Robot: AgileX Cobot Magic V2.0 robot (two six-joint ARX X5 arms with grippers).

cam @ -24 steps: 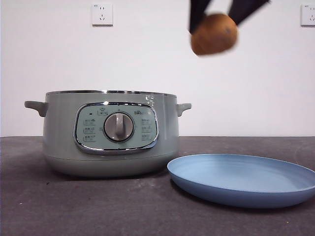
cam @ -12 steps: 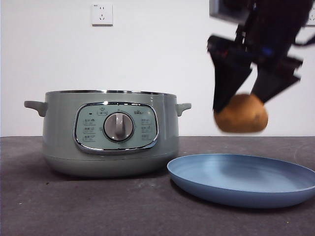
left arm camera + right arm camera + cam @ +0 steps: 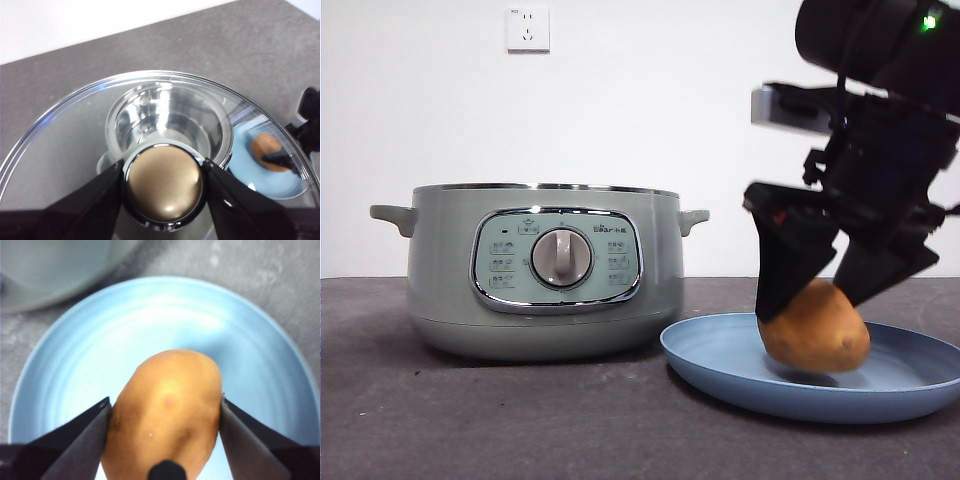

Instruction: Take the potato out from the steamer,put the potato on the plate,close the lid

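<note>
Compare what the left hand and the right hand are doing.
The left hand grips the lid by its knob, high above the open steamer. The right hand grips the potato, low at the plate. Both are shut on their loads.

White wall (image 3: 640, 120) — outlet (image 3: 527, 29), seemingly — grey table (image 3: 520, 420).

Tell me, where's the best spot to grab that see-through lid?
Probably the round knob on top of the round glass lid, reached from above. It sticks up narrow, while the glass is wide and smooth. The left claw grips it that way.
</note>
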